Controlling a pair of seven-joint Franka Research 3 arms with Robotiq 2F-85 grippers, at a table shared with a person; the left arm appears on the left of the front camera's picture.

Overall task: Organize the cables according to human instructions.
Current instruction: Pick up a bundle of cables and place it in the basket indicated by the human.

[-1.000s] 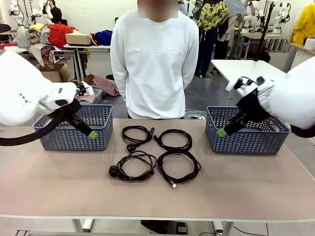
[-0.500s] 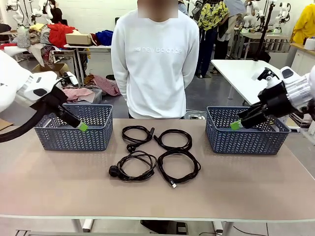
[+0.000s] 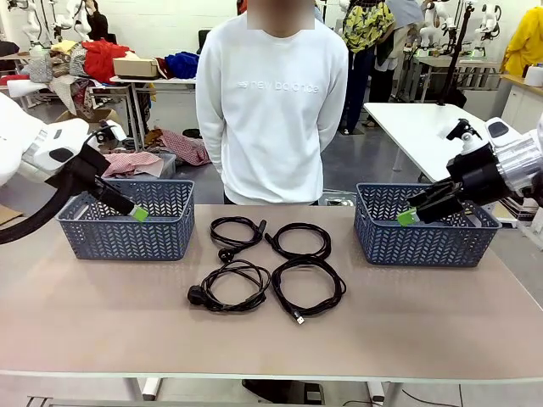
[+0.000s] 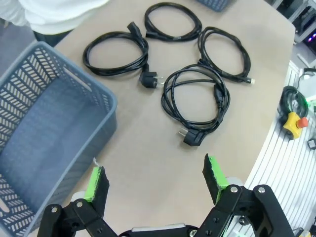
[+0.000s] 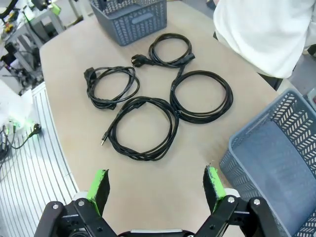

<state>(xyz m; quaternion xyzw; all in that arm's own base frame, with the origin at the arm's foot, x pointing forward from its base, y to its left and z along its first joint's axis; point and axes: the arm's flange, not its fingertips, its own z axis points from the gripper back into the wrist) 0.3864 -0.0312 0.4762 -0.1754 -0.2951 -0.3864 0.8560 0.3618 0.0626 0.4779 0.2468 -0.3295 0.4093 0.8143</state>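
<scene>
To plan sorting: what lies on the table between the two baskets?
Four coiled black cables lie between the left basket and the right basket, two rows of two on the table, as the front view shows.

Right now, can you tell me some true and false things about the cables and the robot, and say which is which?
1. Four cables lie on the table between the left basket and the right basket. True.
2. One cable is already in the left basket. False: all four are on the table.
3. The left tool is open. True.
4. The right tool grips a cable. False: it is open and holds nothing.
5. The person is pointing at a cable. False: both arms go behind the back.
</scene>
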